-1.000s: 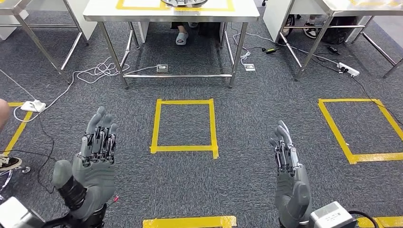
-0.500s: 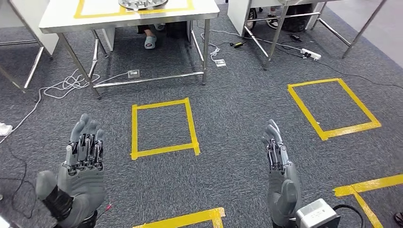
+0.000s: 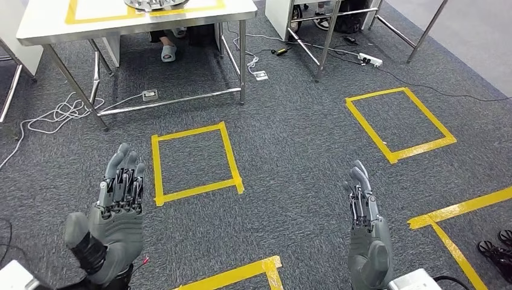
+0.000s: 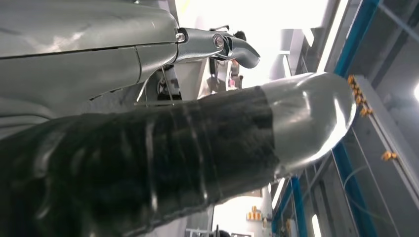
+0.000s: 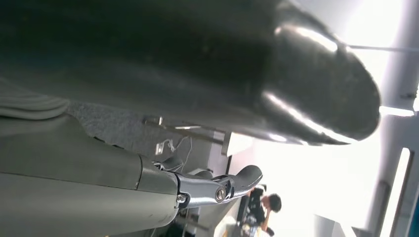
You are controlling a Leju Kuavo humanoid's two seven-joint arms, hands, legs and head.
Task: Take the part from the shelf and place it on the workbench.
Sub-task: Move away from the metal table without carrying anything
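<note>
In the head view my left hand (image 3: 115,208) is raised over the grey carpet at the lower left, fingers pointing up, straight and close together, holding nothing. My right hand (image 3: 365,232) is raised at the lower right, edge-on, fingers straight, also empty. A white workbench (image 3: 48,21) with yellow tape on its top stands at the upper left, and a round metal part (image 3: 156,3) lies on it at the picture's top edge. My left hand (image 4: 148,138) and my right hand (image 5: 173,74) show close up in their wrist views, with nothing in them.
Yellow tape squares (image 3: 193,162) (image 3: 398,124) mark the carpet ahead. Cables (image 3: 60,112) and a power strip (image 3: 369,59) lie on the floor near the table legs. A person's slippered foot (image 3: 168,53) rests under the workbench. A second table (image 3: 326,27) stands at the upper right.
The whole view has shifted: the workbench and tape squares slid left as the camera turned right. Both hands stay raised and empty.
</note>
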